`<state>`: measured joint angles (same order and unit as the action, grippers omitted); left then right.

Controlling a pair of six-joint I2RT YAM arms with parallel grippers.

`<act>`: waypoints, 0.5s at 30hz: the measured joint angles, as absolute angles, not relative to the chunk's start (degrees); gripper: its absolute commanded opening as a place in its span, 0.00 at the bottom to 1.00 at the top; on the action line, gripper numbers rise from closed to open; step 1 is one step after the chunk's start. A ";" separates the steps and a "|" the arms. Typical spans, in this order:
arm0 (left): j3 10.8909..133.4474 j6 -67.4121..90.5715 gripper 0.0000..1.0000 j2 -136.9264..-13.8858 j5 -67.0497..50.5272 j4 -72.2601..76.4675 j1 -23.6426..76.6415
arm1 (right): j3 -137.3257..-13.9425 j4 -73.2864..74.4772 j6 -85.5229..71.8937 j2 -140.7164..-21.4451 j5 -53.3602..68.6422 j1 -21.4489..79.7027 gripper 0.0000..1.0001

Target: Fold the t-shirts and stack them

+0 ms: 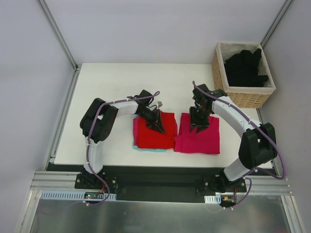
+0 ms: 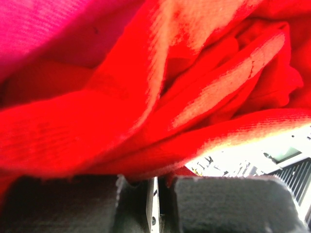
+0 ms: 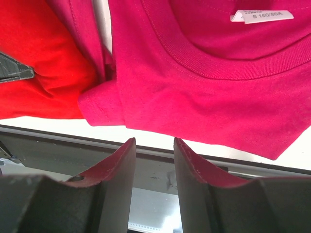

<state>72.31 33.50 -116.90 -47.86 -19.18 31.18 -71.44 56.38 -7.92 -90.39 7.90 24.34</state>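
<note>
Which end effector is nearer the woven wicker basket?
Right. Right end effector: over the magenta-pink cloth t-shirt, nearer the basket. Left end effector: farther, gripping the red cloth t-shirt.

White table (image 1: 107, 87) bears red t-shirt (image 1: 147, 137), magenta t-shirt (image 1: 204, 138), wicker basket (image 1: 243, 97).

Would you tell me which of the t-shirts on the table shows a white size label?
The magenta-pink t-shirt, on the right; its label sits inside the collar. The red t-shirt shows none.
</note>
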 measured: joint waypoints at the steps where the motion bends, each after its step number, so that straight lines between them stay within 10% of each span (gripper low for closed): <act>1: 71.92 33.50 0.00 -116.55 -47.75 -19.16 31.18 | -71.46 56.38 -7.97 -90.39 7.92 24.34 0.40; 6: 70.78 33.54 0.01 -115.24 -46.30 -19.90 31.18 | -71.46 56.40 -8.12 -90.39 7.88 24.34 0.40; 15: 71.83 33.82 0.52 -113.23 -44.49 -22.59 31.22 | -71.46 56.55 -8.14 -89.89 6.66 24.34 0.41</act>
